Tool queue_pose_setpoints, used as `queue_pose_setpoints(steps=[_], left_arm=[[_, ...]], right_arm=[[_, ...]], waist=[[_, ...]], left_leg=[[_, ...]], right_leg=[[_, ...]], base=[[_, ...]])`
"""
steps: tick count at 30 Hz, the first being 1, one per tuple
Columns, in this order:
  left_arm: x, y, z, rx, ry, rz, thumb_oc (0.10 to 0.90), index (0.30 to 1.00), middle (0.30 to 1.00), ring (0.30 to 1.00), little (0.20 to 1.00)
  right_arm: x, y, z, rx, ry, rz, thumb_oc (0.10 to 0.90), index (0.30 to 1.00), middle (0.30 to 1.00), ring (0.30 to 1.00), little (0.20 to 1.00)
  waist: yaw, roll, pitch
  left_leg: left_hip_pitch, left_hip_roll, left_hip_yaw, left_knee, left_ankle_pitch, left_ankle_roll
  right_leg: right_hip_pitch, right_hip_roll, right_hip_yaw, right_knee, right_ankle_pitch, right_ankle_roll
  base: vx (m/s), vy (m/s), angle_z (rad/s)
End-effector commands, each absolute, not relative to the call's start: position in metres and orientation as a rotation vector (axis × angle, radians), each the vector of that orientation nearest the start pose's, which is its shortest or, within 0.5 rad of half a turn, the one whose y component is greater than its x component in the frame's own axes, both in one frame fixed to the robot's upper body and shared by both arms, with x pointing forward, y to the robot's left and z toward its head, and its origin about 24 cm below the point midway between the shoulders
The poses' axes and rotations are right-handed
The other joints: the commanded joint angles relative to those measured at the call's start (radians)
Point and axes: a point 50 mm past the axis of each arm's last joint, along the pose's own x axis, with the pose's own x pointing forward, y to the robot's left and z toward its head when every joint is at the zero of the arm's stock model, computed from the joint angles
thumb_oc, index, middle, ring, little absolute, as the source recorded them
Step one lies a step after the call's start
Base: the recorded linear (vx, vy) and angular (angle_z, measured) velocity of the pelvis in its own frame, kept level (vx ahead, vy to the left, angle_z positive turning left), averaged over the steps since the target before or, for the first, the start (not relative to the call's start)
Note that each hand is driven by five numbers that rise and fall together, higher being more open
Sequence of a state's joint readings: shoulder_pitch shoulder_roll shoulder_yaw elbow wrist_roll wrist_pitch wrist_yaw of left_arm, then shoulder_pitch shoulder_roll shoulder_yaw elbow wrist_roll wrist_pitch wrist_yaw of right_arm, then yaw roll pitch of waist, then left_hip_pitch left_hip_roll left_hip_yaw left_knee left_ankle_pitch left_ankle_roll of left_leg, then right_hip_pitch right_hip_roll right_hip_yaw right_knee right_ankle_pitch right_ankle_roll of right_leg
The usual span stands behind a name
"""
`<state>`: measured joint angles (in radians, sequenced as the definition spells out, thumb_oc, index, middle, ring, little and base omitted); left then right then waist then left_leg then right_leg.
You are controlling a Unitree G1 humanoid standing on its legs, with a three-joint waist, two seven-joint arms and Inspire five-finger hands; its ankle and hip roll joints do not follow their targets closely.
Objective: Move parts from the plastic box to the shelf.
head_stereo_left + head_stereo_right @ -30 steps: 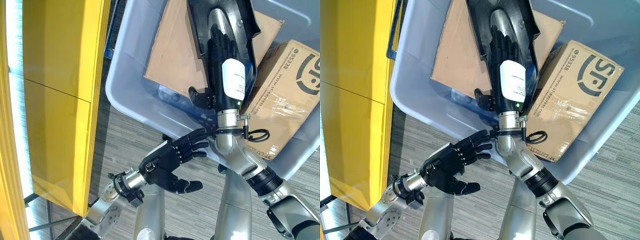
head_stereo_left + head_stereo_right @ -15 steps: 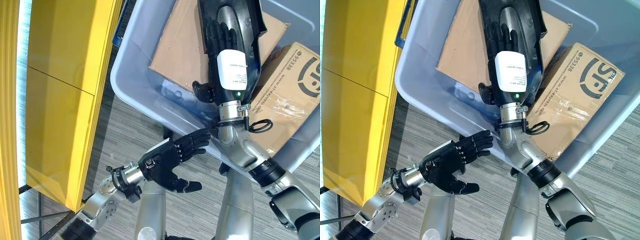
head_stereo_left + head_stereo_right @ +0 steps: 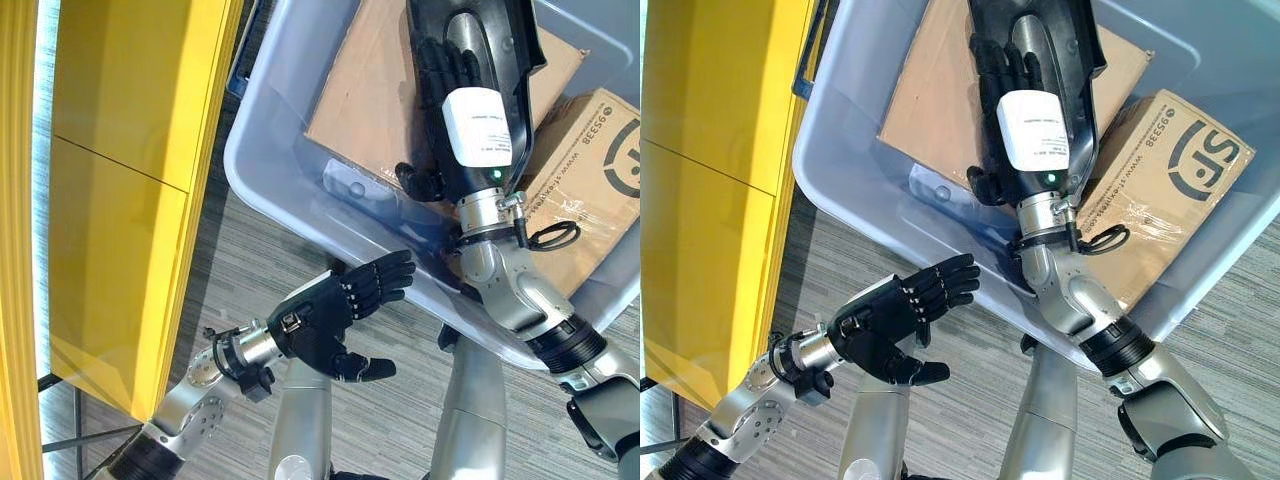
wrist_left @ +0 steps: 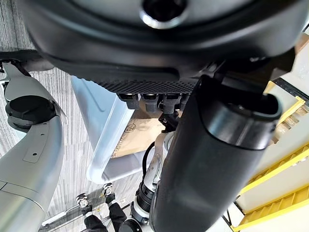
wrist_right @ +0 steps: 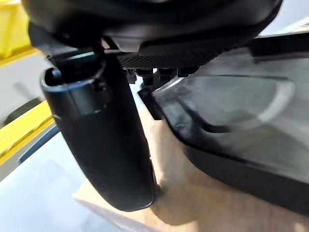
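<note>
A translucent blue-grey plastic box (image 3: 290, 205) stands on the floor. Inside, a black moulded part (image 3: 515, 45) lies on a flat cardboard sheet (image 3: 365, 90). My right hand (image 3: 470, 130) rests flat on that part with straight fingers, open. Its thumb (image 5: 101, 140) touches the cardboard sheet (image 5: 193, 203) beside the edge of the part (image 5: 231, 121). My left hand (image 3: 325, 320) hovers open outside the box, just below its near rim, holding nothing. Its thumb (image 4: 207, 159) points sideways.
A yellow shelf unit (image 3: 130, 150) stands close along the left of the box. A printed cardboard box (image 3: 590, 150) wrapped in film fills the right side of the plastic box. Grey wood-pattern floor (image 3: 240, 270) lies between shelf and box.
The whole view has shifted a little. My right hand has slid slightly further into the box along the black part. My left hand has risen a bit, still open.
</note>
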<state>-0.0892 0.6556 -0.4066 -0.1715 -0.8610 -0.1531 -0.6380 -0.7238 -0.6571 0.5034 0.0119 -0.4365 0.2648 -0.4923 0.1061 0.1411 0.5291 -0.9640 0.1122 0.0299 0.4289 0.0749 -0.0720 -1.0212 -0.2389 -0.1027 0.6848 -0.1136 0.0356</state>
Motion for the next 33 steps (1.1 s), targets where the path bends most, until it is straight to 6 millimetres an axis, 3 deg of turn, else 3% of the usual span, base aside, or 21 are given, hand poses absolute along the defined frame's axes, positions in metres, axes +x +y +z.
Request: queue_pose_setpoints(steps=[1, 11, 26, 27, 28, 29, 33], left_arm=[[0.199, 0.125, 0.117, -0.311, -0.285, -1.176, 0.900, 1.000, 1.000, 1.000, 1.000], [0.200, 0.113, 0.116, -0.321, -0.312, -1.182, 0.900, 1.000, 1.000, 1.000, 1.000], [0.199, 0.106, 0.111, -0.343, -0.328, -1.174, 0.900, 1.000, 1.000, 1.000, 1.000], [0.199, 0.105, 0.111, -0.343, -0.329, -1.175, 0.900, 1.000, 1.000, 1.000, 1.000], [0.199, 0.105, 0.111, -0.343, -0.329, -1.175, 0.900, 1.000, 1.000, 1.000, 1.000], [0.199, 0.105, 0.111, -0.342, -0.329, -1.177, 0.900, 1.000, 1.000, 1.000, 1.000], [0.199, 0.104, 0.111, -0.341, -0.330, -1.186, 0.900, 1.000, 1.000, 1.000, 1.000]], right_arm=[[0.331, -0.190, 0.251, -1.075, -0.714, -0.523, 0.900, 1.000, 1.000, 1.000, 1.000], [0.336, -0.173, 0.233, -0.854, -0.679, -0.565, 0.900, 1.000, 1.000, 1.000, 1.000], [0.337, -0.182, 0.216, -0.860, -0.629, -0.659, 0.900, 1.000, 1.000, 1.000, 1.000], [0.338, -0.181, 0.215, -0.852, -0.619, -0.653, 0.635, 0.629, 0.629, 0.629, 0.629], [0.338, -0.181, 0.215, -0.850, -0.615, -0.649, 0.582, 0.555, 0.555, 0.555, 0.555], [0.339, -0.181, 0.214, -0.848, -0.606, -0.642, 0.400, 0.300, 0.300, 0.300, 0.300], [0.343, -0.185, 0.211, -0.844, -0.565, -0.680, 0.400, 0.300, 0.300, 0.300, 0.300]], waist=[[-0.029, 0.041, -0.009], [-0.027, 0.067, -0.009], [-0.038, 0.074, -0.009], [-0.038, 0.075, -0.009], [-0.038, 0.075, -0.009], [-0.038, 0.075, -0.009], [-0.033, 0.076, -0.009]], left_leg=[[0.028, -0.026, 0.056, -0.030, -0.075, 0.052], [0.024, -0.029, 0.070, -0.043, -0.069, 0.049], [0.022, -0.028, 0.082, -0.048, -0.072, 0.049], [0.021, -0.028, 0.082, -0.048, -0.071, 0.049], [0.020, -0.028, 0.082, -0.047, -0.072, 0.048], [0.019, -0.028, 0.082, -0.046, -0.071, 0.048], [0.018, -0.027, 0.082, -0.042, -0.073, 0.048]], right_leg=[[0.074, 0.075, 0.014, 0.005, -0.082, -0.016], [0.062, 0.073, 0.021, -0.013, -0.075, -0.017], [0.059, 0.071, 0.030, -0.033, -0.066, -0.011], [0.057, 0.071, 0.030, -0.033, -0.066, -0.012], [0.057, 0.071, 0.030, -0.032, -0.066, -0.012], [0.054, 0.071, 0.031, -0.029, -0.066, -0.012], [0.056, 0.066, 0.027, -0.030, -0.065, -0.012]], base=[[-0.01, 0.022, -0.06], [-0.01, 0.030, -0.05], [0.00, 0.018, 0.00], [0.00, 0.000, 0.00], [0.00, 0.000, 0.00], [0.00, 0.000, 0.00], [0.00, 0.000, 0.00]])
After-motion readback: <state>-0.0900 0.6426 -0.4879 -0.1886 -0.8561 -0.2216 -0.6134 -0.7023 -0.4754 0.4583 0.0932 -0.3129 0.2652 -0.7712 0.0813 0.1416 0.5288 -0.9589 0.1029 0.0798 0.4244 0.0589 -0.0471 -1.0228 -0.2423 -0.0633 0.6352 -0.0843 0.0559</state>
